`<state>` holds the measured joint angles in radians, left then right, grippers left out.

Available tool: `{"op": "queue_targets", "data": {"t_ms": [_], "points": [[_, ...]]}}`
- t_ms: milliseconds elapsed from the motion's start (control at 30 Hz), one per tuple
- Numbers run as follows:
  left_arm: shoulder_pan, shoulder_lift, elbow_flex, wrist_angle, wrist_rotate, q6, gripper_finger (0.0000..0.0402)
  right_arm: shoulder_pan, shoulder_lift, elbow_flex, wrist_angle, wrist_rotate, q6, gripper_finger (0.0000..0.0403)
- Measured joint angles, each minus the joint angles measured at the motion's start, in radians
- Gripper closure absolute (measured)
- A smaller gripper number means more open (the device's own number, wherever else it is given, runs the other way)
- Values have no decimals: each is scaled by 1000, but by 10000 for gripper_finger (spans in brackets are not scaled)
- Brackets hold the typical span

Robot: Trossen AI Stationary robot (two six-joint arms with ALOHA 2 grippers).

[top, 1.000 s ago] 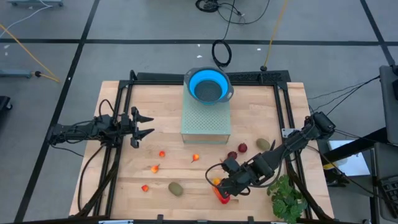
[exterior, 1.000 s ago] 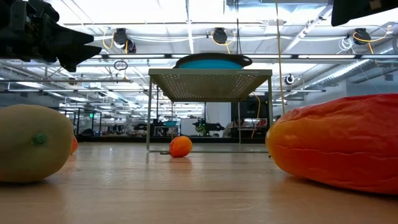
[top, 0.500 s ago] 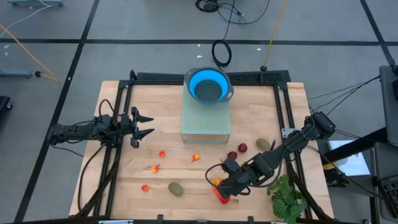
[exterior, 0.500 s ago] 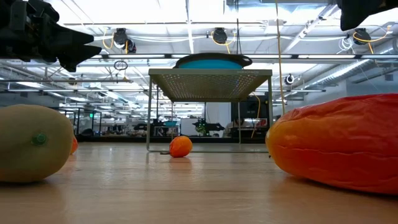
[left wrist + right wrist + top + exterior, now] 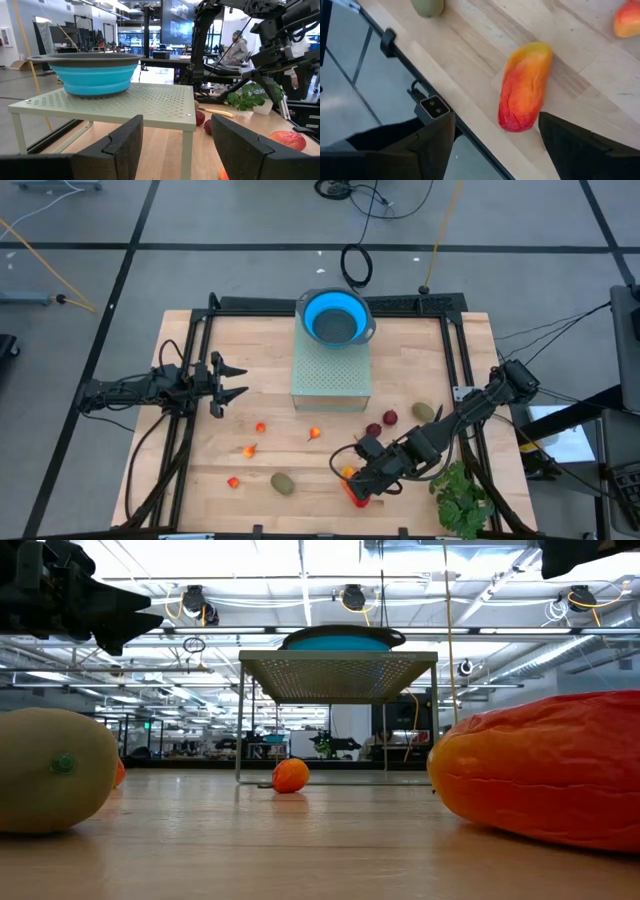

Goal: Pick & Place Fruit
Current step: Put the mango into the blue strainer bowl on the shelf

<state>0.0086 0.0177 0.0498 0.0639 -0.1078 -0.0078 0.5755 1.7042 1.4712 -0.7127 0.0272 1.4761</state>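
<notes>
The larger orange-red oblong (image 5: 525, 86) lies on the wood near the table's near edge (image 5: 352, 492). My right gripper (image 5: 495, 150) hovers over it, open, one finger on either side of its red end, apart from it. My left gripper (image 5: 238, 380) waits open at the table's left, level, pointing at the stand. Tiny orange-red pieces (image 5: 260, 427) (image 5: 314, 433) (image 5: 249, 450) (image 5: 233, 482) are scattered left of centre. Brownish-green ovals (image 5: 283, 482) (image 5: 424, 412) and two dark red round fruits (image 5: 389, 417) (image 5: 373, 429) rest on the table.
A blue bowl (image 5: 336, 317) sits on a perforated pale green stand (image 5: 331, 375) at the table's far middle. A leafy green bunch (image 5: 462, 500) lies at the near right corner. A thin yellowish thing lies right of the stand. The table's near edge (image 5: 470, 120) runs close by the oblong.
</notes>
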Motion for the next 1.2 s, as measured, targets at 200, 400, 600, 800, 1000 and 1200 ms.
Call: {"op": "queue_targets", "data": {"t_ms": [200, 400, 600, 800, 1000, 1200], "points": [[0, 0, 0, 0, 0, 0, 167, 0, 0, 0, 8, -1, 0, 122], [0, 0, 0, 0, 0, 0, 167, 0, 0, 0, 16, -2, 3, 109], [0, 0, 0, 0, 0, 0, 167, 0, 0, 0, 60, -2, 4, 70], [0, 0, 0, 0, 0, 0, 167, 0, 0, 0, 58, 3, 9, 18], [0, 0, 0, 0, 0, 0, 167, 0, 0, -4, 27, 28, 75, 8], [0, 0, 0, 0, 0, 16, 167, 0, 0, -51, 82, 21, 76, 4]]}}
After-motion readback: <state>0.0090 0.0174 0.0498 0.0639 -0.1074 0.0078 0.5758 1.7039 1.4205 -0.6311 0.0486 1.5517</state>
